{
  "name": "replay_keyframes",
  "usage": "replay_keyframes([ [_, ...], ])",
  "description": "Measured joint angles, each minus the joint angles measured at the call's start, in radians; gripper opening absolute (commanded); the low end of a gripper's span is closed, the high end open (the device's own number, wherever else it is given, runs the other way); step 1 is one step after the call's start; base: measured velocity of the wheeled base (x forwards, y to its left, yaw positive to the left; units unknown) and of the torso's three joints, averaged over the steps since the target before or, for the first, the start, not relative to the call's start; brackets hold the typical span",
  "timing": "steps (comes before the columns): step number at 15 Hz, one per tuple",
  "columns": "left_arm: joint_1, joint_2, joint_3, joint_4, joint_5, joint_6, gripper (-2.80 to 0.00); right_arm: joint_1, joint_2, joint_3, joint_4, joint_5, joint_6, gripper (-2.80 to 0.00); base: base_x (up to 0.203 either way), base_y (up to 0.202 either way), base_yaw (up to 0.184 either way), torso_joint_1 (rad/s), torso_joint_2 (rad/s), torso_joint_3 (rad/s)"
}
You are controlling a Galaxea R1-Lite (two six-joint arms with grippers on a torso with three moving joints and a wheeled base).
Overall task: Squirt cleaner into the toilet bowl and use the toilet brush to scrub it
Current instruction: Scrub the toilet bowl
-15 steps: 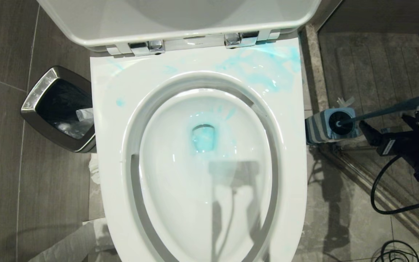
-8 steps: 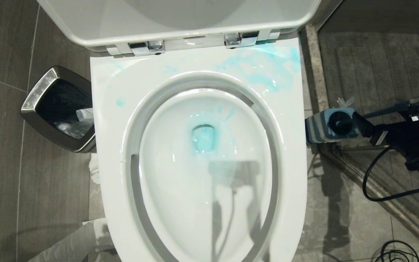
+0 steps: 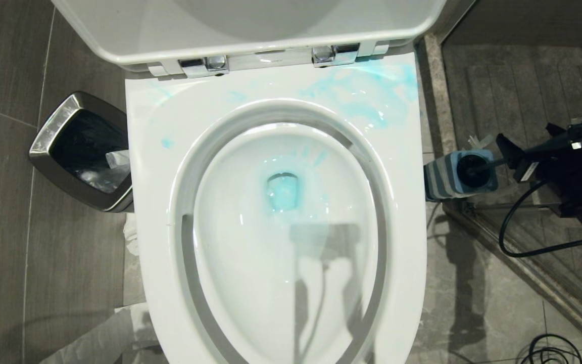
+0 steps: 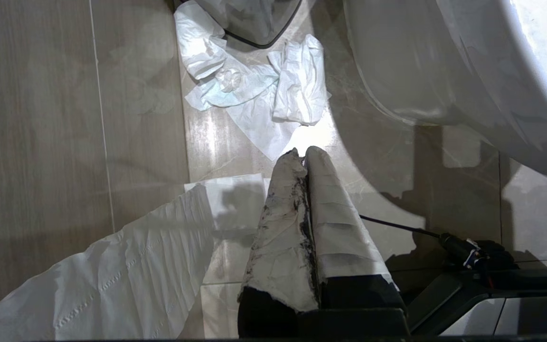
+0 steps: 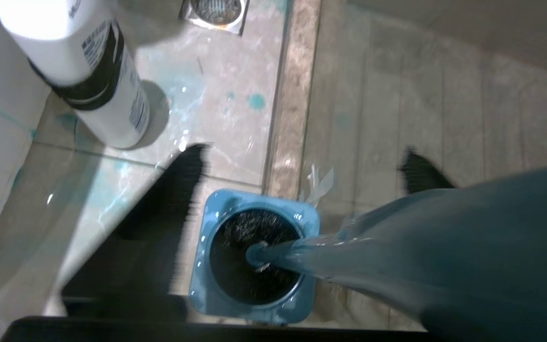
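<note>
- Right gripper (image 3: 516, 156) sits at the right edge of the head view, beside the brush (image 5: 397, 256) and its holder (image 3: 460, 174). Its jaws stand apart, one dark finger (image 5: 178, 199) on each side of the handle in the right wrist view; whether they press the handle cannot be told.
- Only the gripper's front shows in the head view; the arm behind it is a dark mass cut off by the frame, with a black cable (image 3: 523, 242) looping below.
- Brush head is sunk in the holder's round well, bristles barely visible; the handle rises toward the wrist camera and fills much of that view, blurred.
- Cleaner (image 5: 88, 80) stands on the floor near the holder, its top cut off; the cap is out of view.
- Bowl (image 3: 281, 242) lies open, lid up, blue liquid pooled at the drain and smeared on the seat's back right.
- Bin (image 3: 63, 131) stands at the bowl's left, partly hidden by the seat.
- Left gripper (image 4: 302, 156) hangs closed and empty over the floor beside crumpled tissue (image 4: 254, 90).
</note>
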Motion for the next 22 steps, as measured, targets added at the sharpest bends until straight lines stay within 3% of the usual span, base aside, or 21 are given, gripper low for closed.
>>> replay_keyframes([
  [15, 0.0, 0.0, 0.0, 0.0, 0.0, 0.0, -2.8, 0.0, -0.006, 0.057, -0.038, 0.016, -0.096, -2.8, 0.0, 0.0, 0.0, 0.0, 0.0, 0.0],
  [22, 0.0, 0.0, 0.0, 0.0, 0.0, 0.0, -2.8, 0.002, -0.151, 0.104, 0.0, 0.013, -0.109, -2.8, 0.0, 0.0, 0.0, 0.0, 0.0, 0.0],
])
